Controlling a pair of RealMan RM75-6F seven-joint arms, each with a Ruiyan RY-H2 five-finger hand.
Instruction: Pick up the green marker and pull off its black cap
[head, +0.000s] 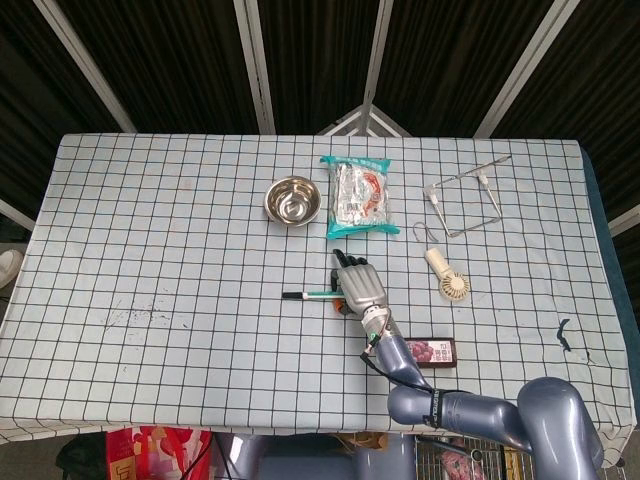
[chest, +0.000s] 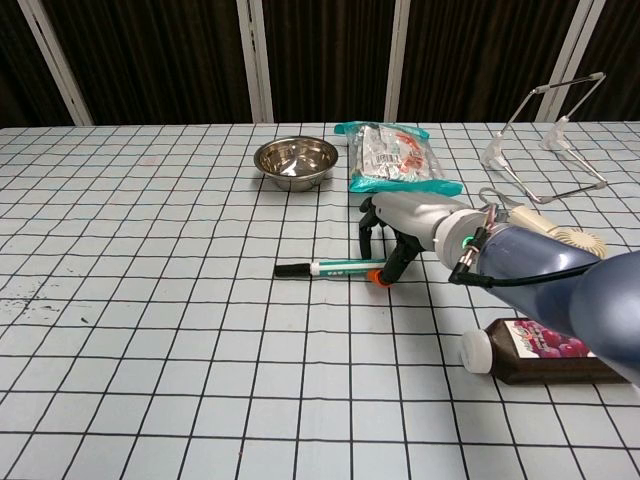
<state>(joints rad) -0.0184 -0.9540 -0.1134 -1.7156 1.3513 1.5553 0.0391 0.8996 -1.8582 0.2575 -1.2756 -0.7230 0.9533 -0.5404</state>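
1. A table (head: 150, 250) is sitting before me, wearing a pale blue cloth gridded with dark lines.
2. Dark panels are standing behind it, split by pale slanting bars (head: 255, 65).
3. Even light is falling over the cloth, casting soft shadows.
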